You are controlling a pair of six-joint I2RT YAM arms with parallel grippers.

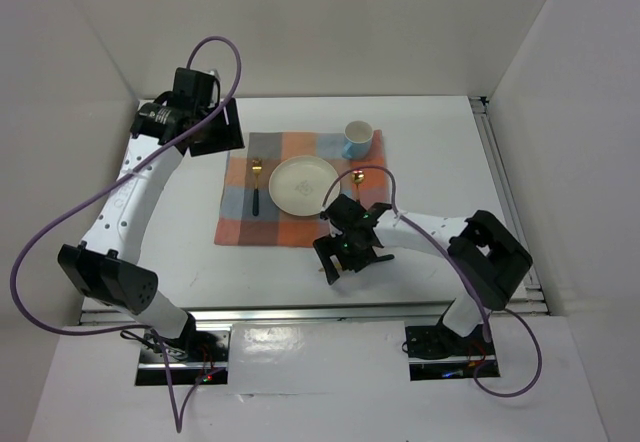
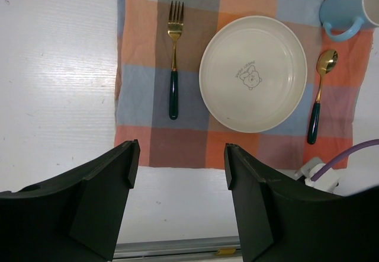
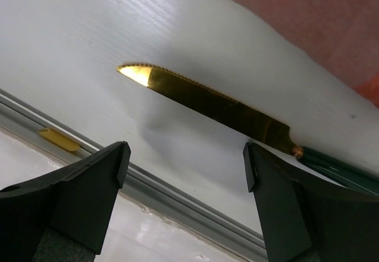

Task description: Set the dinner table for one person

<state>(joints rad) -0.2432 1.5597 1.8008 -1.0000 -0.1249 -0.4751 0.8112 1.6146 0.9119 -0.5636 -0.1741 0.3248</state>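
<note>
Shows the left gripper [image 2: 180, 155] spread open, empty, raised near the checked mat [image 2: 139, 37] bearing plate [image 2: 253, 72], fork [image 2: 173, 66], spoon [image 2: 320, 90] and cup [image 2: 349, 7]. Shows the right gripper [image 3: 186, 155] also parted, holding nothing, low over a gold knife [image 3: 207, 99] lying on the dinner table [image 3: 71, 31] between mat and front rail [image 3: 177, 191].

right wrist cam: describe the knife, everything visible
The knife has a gold serrated blade with a pointed tip, a copper-looking collar and a dark green handle. It seems to lie flat on the white dinner table, off the cloth mat, near the edge rail. The open right gripper hangs over it, no contact visible.
</note>
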